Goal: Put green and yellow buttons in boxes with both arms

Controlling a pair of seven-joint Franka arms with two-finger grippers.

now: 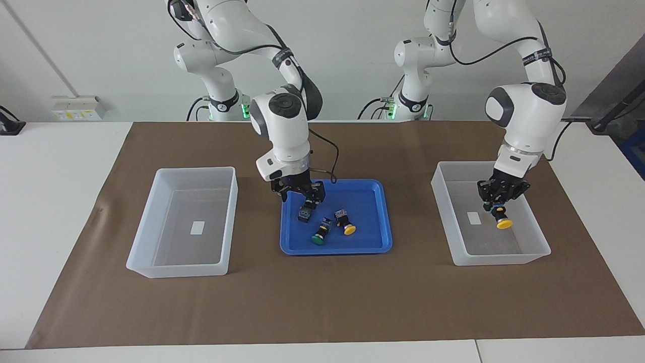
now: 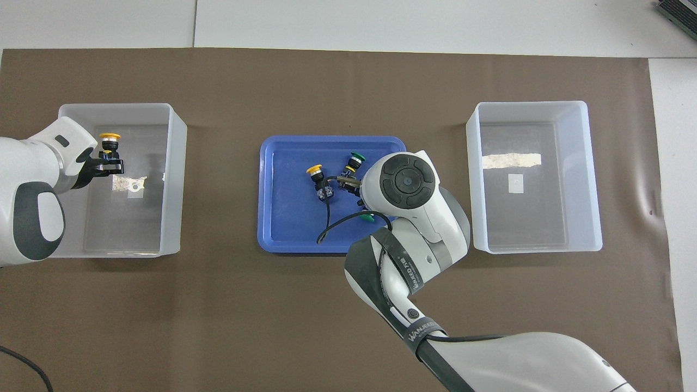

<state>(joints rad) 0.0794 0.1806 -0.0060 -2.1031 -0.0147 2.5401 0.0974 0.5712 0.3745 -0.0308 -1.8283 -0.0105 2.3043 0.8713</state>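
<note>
Facing view: a yellow button (image 1: 502, 221) is held by its black body in the closed left gripper (image 1: 499, 208), cap toward the camera, over the box (image 1: 534, 254) at the left arm's end. The right gripper (image 1: 302, 197) is seen low over the blue tray (image 1: 373, 247), fingers apart, empty, at a green button (image 1: 306, 212). Another green button (image 1: 319, 234) and a yellow button (image 1: 345, 224) lie on the tray. The other box (image 1: 146, 262) holds no button. The buttons are judged light, rigid and prone to roll; the black body is best pinched crosswise, not the smooth cap.
</note>
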